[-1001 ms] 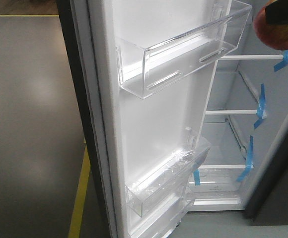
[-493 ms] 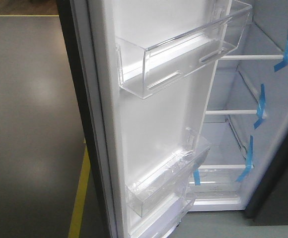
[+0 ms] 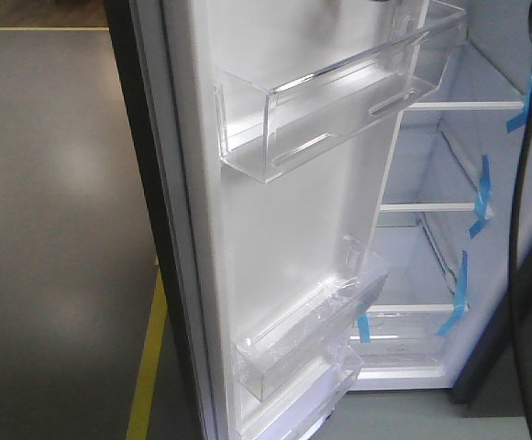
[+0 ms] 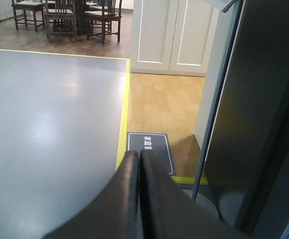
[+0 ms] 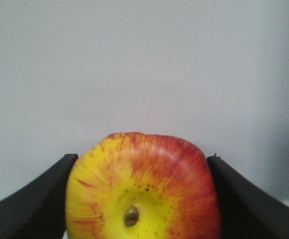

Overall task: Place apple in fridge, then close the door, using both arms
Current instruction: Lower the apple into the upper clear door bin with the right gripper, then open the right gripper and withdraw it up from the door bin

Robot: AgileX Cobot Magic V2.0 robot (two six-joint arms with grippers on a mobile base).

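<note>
Glossy grey floor spreads wide, catching soft patches of glare. A yellow line borders it, with pale wood flooring beyond. Dark wooden chairs cluster at the far end, white panelled cabinet doors stand beside them, and a dark floor sign lies just beside the line.

A glossy grey floor edged by a yellow line meets a light wooden floor, where a dark mat with white characters lies near white cupboard doors, with dark wooden chairs beyond.
</note>
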